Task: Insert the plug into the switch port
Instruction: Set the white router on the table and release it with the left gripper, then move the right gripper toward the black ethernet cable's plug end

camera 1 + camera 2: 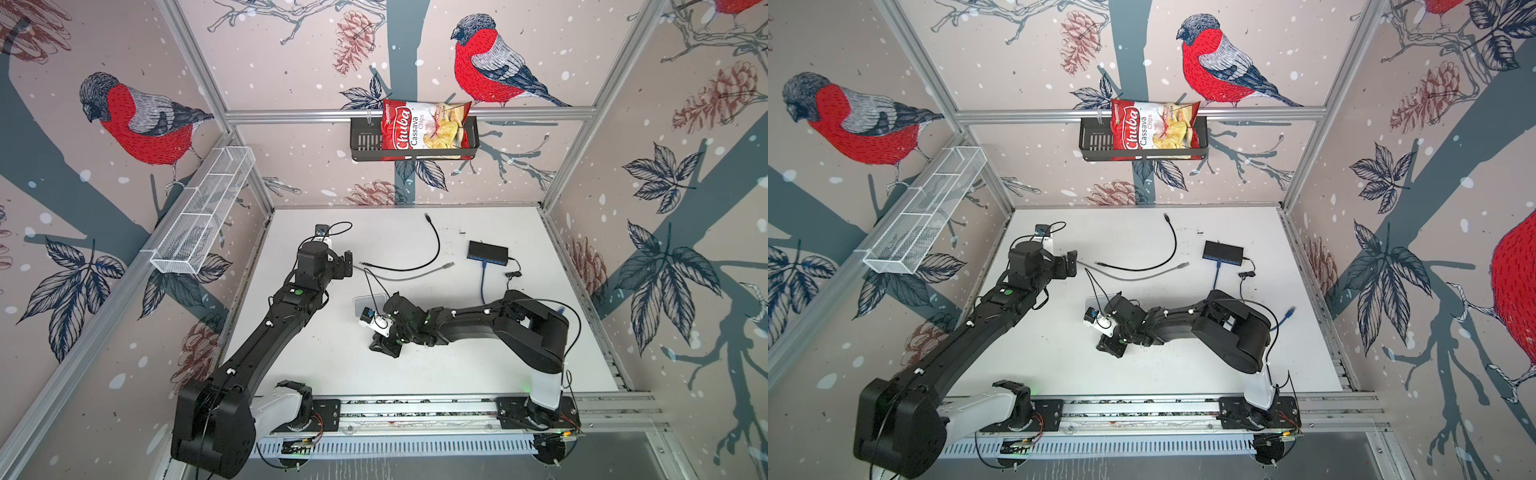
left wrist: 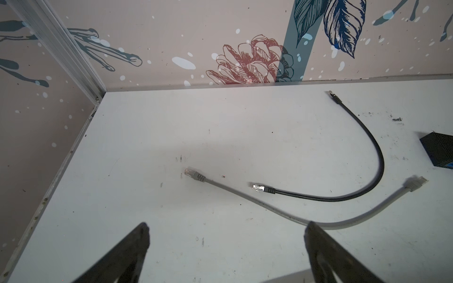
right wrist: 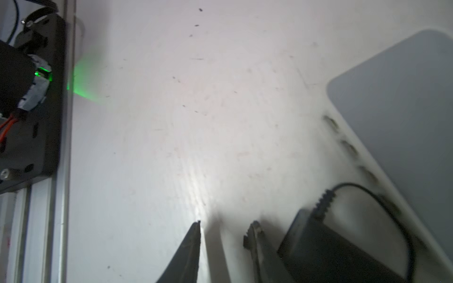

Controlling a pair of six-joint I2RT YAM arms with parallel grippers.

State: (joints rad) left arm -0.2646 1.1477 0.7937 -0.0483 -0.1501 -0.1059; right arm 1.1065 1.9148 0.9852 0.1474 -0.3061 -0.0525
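two free ends on the tabletop [image 1: 332, 374], grey plug [image 2: 195, 175] and black plug [image 2: 259, 188], just ahead of the left tool [image 2: 226, 227], spread wide, probably to straddle one. right tool [image 3: 225, 224] narrowly parted, empty, low beside a white box [image 3: 404, 110]. black switch [image 1: 487, 251] well apart.

Loose grey plug [image 2: 195, 174] lies flat, apart from black switch [image 1: 487, 251].

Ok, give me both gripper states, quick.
Left gripper: open wide, holding nothing.
Right gripper: partly open, holding nothing.
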